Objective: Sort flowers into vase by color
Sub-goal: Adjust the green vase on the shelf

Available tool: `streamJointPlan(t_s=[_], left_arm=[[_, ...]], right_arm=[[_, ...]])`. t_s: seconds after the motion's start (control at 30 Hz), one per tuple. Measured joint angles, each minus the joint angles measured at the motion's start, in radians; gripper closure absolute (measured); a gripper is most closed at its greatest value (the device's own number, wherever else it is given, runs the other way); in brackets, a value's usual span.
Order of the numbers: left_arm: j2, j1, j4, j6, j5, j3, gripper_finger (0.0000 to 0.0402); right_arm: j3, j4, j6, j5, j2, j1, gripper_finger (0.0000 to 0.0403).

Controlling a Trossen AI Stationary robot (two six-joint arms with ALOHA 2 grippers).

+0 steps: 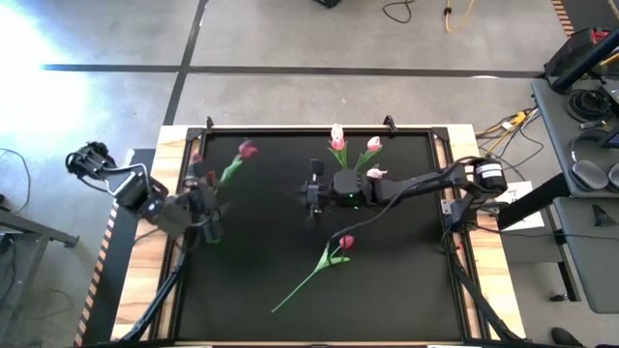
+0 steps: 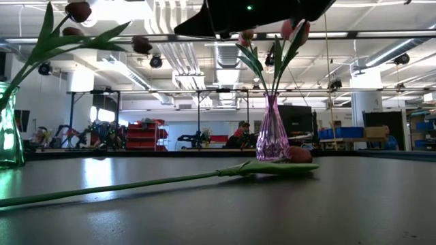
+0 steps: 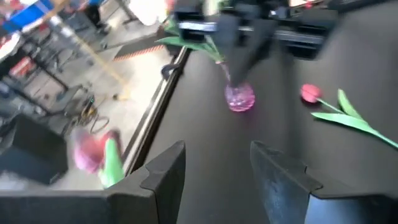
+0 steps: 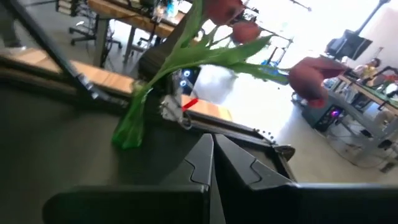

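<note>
A green vase (image 1: 212, 230) at the table's left holds dark red tulips (image 1: 249, 150); it also shows in the right wrist view (image 4: 129, 127). A pink vase (image 2: 271, 136) at the far middle holds pale pink tulips (image 1: 337, 141). One dark red tulip (image 1: 345, 242) lies flat on the mat, its stem (image 1: 300, 285) running toward the near edge. My left gripper (image 3: 217, 168) is open and empty beside the green vase. My right gripper (image 4: 211, 146) is shut and empty, held above the table's middle (image 1: 311, 205), left of the pink vase.
The black mat (image 1: 406, 290) has a raised frame around it, and wooden table strips (image 1: 488, 280) lie on both sides. My right arm (image 1: 416, 182) reaches over the pink vase. The mat's near half holds only the lying tulip.
</note>
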Motion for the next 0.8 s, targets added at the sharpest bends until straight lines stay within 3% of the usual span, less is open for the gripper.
streamJointPlan(t_s=[0.3, 0.5, 0.63, 0.8], left_arm=[[0.137, 0.181, -0.075, -0.018, 0.037, 0.115, 0.0235], [0.222, 0.201, -0.16, -0.014, 0.034, 0.214, 0.0243], [0.208, 0.202, -0.19, -0.036, 0.031, 0.25, 0.0275], [0.127, 0.183, -0.188, -0.049, 0.033, 0.23, 0.0346]], right_arm=[[-0.093, 0.007, -0.026, 0.094, -0.071, 0.051, 0.0394], [-0.146, 0.053, -0.021, 0.096, -0.094, 0.061, 0.0394], [-0.176, 0.063, -0.012, 0.096, -0.098, 0.064, 0.0394], [-0.199, 0.076, -0.016, 0.105, -0.106, 0.094, 0.0394]])
